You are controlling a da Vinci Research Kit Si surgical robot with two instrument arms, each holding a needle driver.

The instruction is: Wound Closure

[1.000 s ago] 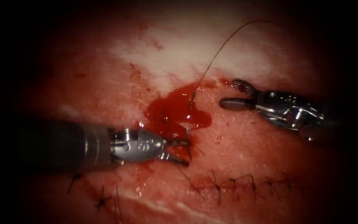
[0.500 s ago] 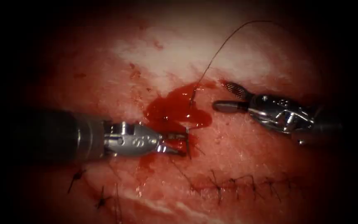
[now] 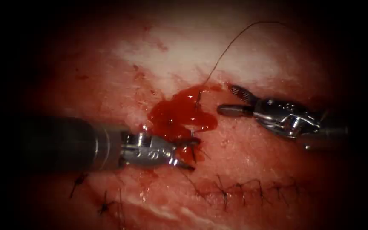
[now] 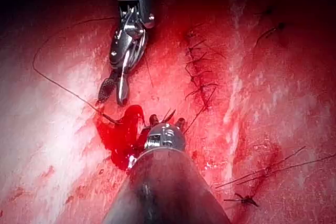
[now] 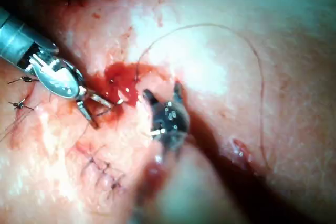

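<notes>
Pork-belly tissue (image 3: 256,149) lies under my endoscope, pale toward the top and wet red in the middle, with a finished row of dark stitches (image 3: 243,189) low on the right; at its centre sits a pool of red fluid (image 3: 179,115) over the open part of the cut. From that pool I start: the needle (image 3: 193,145) shows as a short dark curve standing in the tissue at the pool's lower edge, most of its arc buried; I cannot see its tip. Thread (image 3: 231,42) rises from the pool's upper edge and arcs away to the upper right. My left tool (image 3: 187,154) has its jaws spread around the needle's exposed part, one on each side, and I judge they grip nothing yet; over the last second it has stayed in about the same place beside that needle, so I read it as lined up but not seated. My right tool (image 3: 228,100) hangs just right of the pool with jaws apart and empty; it has slid left, closer to the thread's entry point, since a second ago. On my left wrist camera the same tool (image 4: 113,94) hangs above the fluid.
</notes>
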